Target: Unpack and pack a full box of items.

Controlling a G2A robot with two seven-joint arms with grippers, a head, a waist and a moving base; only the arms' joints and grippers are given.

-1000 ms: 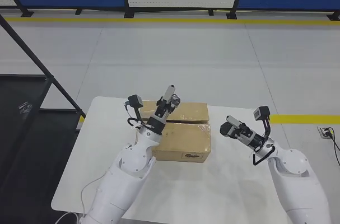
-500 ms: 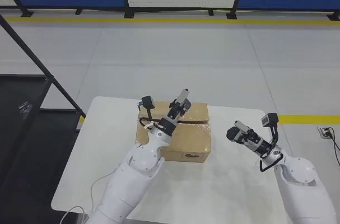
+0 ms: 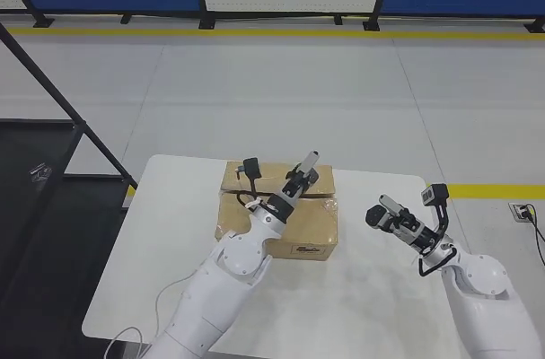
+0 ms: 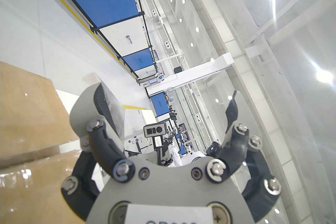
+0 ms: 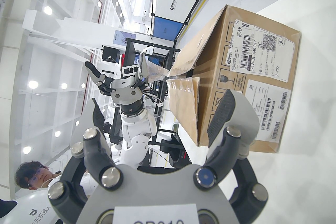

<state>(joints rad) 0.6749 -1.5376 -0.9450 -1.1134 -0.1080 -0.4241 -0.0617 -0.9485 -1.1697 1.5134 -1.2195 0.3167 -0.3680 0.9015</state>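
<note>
The inside of the box (image 3: 294, 235) is hidden. Its top flaps lie over it in the top view, with a seam running across between them. The right wrist view shows one flap tilted up a little at the edge, but nothing under it can be made out. In the left wrist view the box is cut off at the frame's edge, showing just a brown corner and some glossy tape.

A thin clear strip of tape (image 5: 152, 70) clings to one finger of the left gripper (image 3: 306, 166) and trails toward the flap's edge. Whether it is attached to the flap cannot be told. In the left wrist view the same strip (image 4: 115, 114) lies flat against the ribbed pad of that finger.

The left arm reaches out across the box from the near side. Its left gripper (image 4: 166, 96) is raised above the far flap and points up and away. The fingers are spread wide, clamped on nothing.

The box sits on the white surface (image 3: 164, 260), toward its far edge and about midway across.

The right arm is bent at the right of the surface. The right gripper (image 3: 380, 208) is held in the air just beside the box's right end without touching it. The right gripper (image 5: 161, 101) faces the box with its fingers also spread apart, and nothing is between them.

There is one box, with two white labels (image 5: 258, 51) on one side face, one strip of tape, and two arms.
</note>
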